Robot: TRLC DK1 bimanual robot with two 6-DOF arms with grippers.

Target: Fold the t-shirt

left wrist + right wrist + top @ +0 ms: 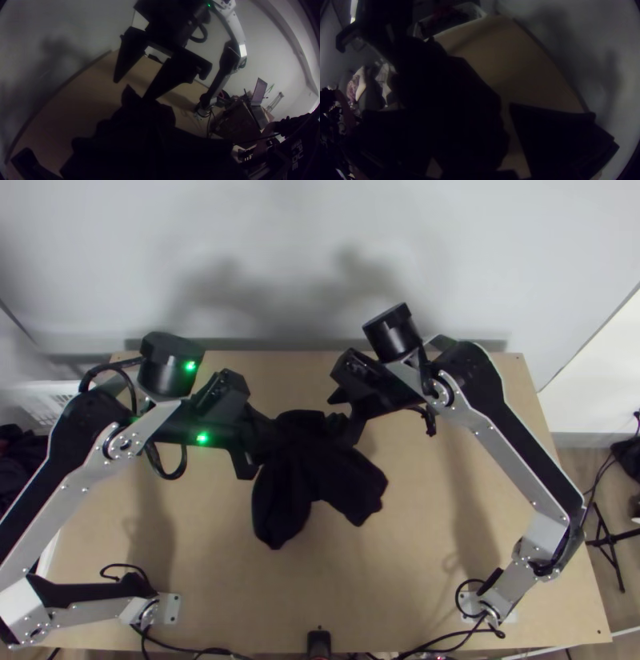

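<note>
My left gripper (268, 434) is shut on an upper part of the black t-shirt (320, 472), which is bunched and hangs in two lobes over the table. On the other side of the cloth stands my right gripper (336, 415), open, one finger at the shirt's upper edge. The left wrist view has my right gripper (150, 128) in dark outline with bunched t-shirt (150, 111) below it. In the right wrist view, part of the t-shirt (470, 90) lies between the spread fingers of my right gripper (463, 111).
Around the cloth is the light wooden table (384, 588), with a wall along its far edge. A white basket (50, 400) holding dark cloth stands off the left side. Cables run by the arm bases, and a black tripod (612, 548) stands beyond the right edge.
</note>
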